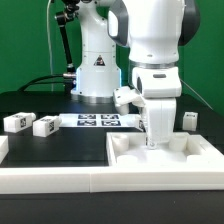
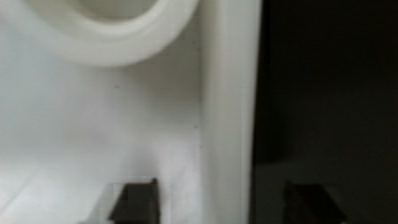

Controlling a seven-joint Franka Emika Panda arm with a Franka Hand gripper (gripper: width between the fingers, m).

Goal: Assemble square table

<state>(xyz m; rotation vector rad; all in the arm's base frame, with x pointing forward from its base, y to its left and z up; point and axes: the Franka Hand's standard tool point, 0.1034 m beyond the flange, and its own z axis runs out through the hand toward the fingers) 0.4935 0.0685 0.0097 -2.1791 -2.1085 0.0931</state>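
The square table (image 1: 172, 157), a smooth white plastic slab with a raised rim and recessed panels, is lying flat, hollow side up, on the black tabletop (image 1: 60, 146) toward the exterior view's right. The arm is pointing straight down over it. The gripper (image 2: 222, 200) is standing partly open, its black fingers (image 2: 135, 200) straddling the rim and gripping nothing.

My arm (image 1: 150, 30) rises from its base (image 1: 95, 70) at the back, arches high and comes forward, so that its last thick white link hangs straight down on the exterior view's right. My wrist (image 1: 160, 82) stands vertical beneath it. My gripper (image 1: 150, 137) points straight down, set low. In the wrist view my two dark fingertips (image 2: 135, 200) are parted and level with each other. My jaws stand apart with a narrow gap between them and clamp nothing.
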